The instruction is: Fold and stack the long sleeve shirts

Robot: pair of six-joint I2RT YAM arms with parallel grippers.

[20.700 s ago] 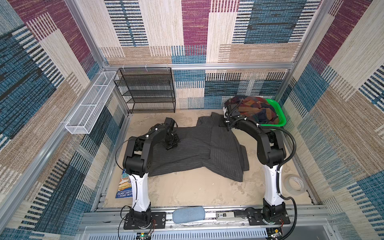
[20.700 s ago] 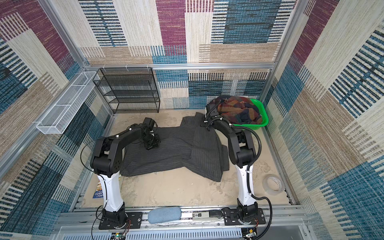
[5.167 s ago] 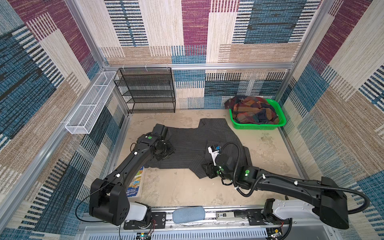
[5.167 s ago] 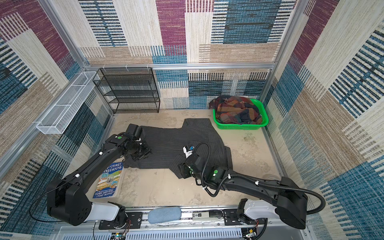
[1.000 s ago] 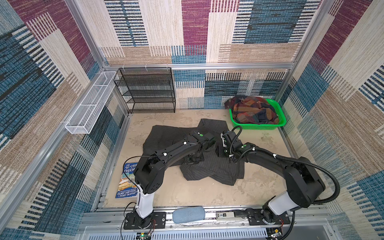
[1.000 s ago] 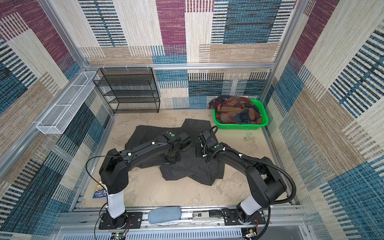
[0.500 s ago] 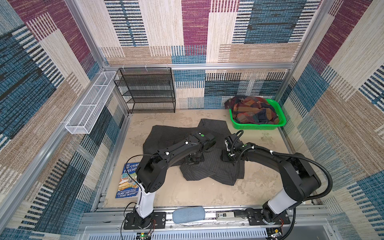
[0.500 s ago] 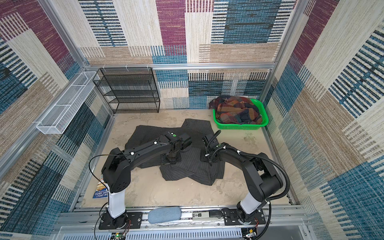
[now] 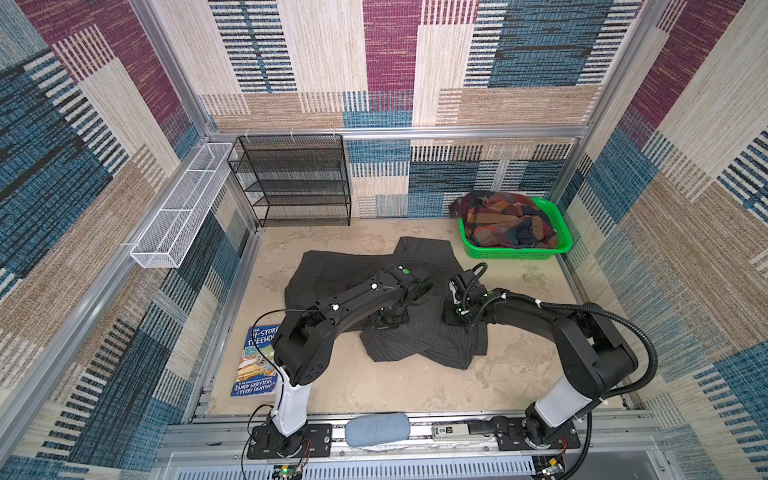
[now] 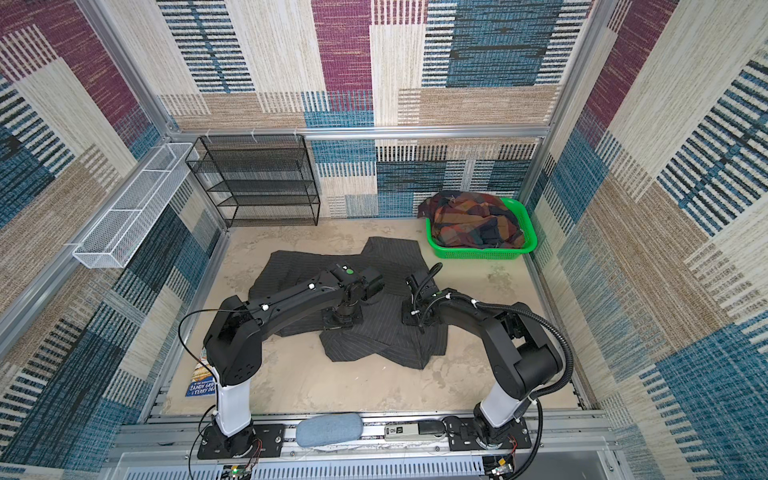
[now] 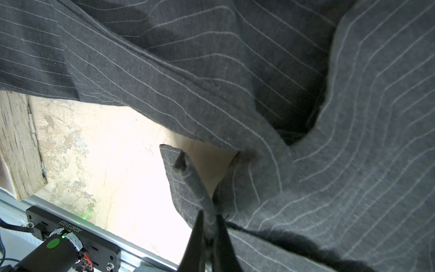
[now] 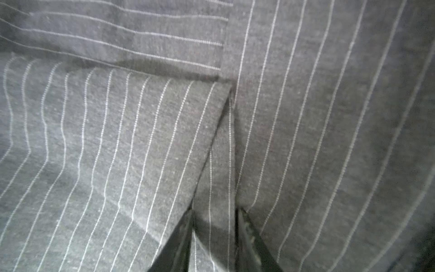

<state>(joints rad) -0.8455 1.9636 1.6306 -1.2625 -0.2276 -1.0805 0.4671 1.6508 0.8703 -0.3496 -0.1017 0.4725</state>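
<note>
The left jaws are pressed together on a thin fold at the edge of the grey pinstripe shirt (image 9: 419, 345). This shirt lies crumpled around the middle of the bench (image 9: 395, 386), partly doubled over itself. The right jaws stand over a ridge of the same cloth, a little apart, and I cannot tell if they pinch it. The plaid shirt (image 9: 505, 222) is heaped in the green basket (image 9: 515, 251) at the far right corner.

The left grip holds very little cloth, so I think a strong pull could make it slip out. Several layers overlap under the right jaws. They may take two layers together, and then the lower one would be dragged along. The two wrists are near each other and could collide.

Most of the near edge of the bench is bare, and so is the strip along its right edge. A book (image 9: 255, 365) lies at the near left edge and a black rack (image 9: 299, 183) stands at the far left corner, so there is less room on the left.
</note>
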